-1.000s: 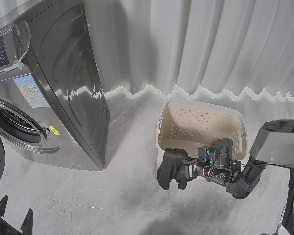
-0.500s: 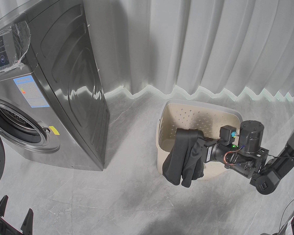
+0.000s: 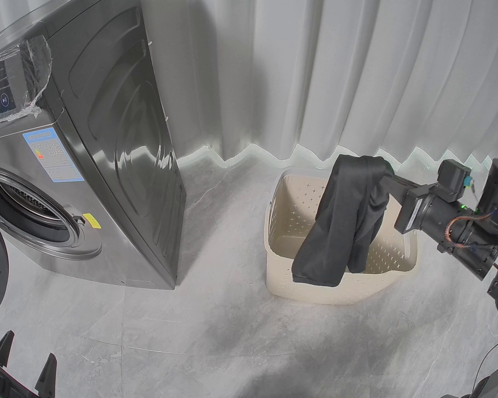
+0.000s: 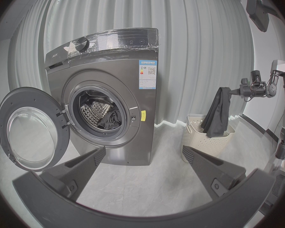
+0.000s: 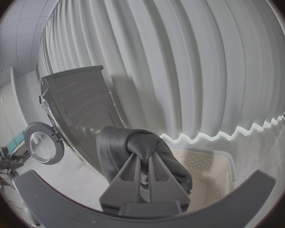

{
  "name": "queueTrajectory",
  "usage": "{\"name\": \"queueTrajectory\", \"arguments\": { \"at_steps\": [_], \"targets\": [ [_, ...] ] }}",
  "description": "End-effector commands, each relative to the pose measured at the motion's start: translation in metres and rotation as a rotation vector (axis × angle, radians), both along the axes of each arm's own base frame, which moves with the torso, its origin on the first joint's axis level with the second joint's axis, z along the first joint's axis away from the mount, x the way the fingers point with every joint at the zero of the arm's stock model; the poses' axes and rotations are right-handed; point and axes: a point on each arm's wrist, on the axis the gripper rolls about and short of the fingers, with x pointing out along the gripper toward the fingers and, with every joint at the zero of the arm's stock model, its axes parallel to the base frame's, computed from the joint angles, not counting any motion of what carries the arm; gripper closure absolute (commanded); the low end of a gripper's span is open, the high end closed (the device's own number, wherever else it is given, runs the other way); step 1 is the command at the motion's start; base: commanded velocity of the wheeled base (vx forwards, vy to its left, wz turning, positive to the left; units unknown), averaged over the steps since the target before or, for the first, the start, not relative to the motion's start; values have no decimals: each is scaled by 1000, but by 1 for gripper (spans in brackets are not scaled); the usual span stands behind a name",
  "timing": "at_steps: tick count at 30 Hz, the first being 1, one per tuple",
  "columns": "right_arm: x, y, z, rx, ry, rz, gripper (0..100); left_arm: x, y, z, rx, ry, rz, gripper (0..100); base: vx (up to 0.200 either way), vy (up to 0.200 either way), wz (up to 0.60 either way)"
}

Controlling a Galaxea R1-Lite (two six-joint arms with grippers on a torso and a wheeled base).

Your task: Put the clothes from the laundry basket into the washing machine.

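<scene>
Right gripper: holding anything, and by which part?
The right gripper is shut on the dark garment, pinching a bunched fold at its top end; the rest hangs down over the laundry basket.

Grey tiled floor, washing machine, laundry basket

The washer is standing on the floor at the left. The basket is sitting to its right, well apart. Both are standing before the curtain. A garment is hanging from the right claw above the basket. Clothes are lying in the washer's drum. The left claw is facing the washer's front.
</scene>
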Motion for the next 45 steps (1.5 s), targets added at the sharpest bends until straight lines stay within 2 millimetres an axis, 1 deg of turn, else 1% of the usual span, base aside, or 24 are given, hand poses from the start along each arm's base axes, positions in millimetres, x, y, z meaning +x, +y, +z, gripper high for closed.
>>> {"name": "queueTrajectory", "arguments": {
  "at_steps": [1, 11, 20, 40, 45],
  "targets": [
    [-23, -12, 29, 48, -87, 5, 100, 0, 0, -4, 0, -1, -1, 0, -200, 0, 0],
    [-25, -10, 28, 47, -84, 21, 100, 0, 0, -4, -2, -1, -1, 0, -200, 0, 0],
    [-25, -9, 29, 52, -89, 24, 100, 0, 0, -4, -2, -1, -1, 0, 0, 0, 0],
    [-32, 1, 27, 59, -83, 90, 100, 0, 0, -4, -3, -1, -1, 0, 0, 200, 0],
    [-32, 2, 32, 68, -97, 92, 100, 0, 0, -5, -2, 0, -1, 0, 0, 200, 0]
  ]
}}
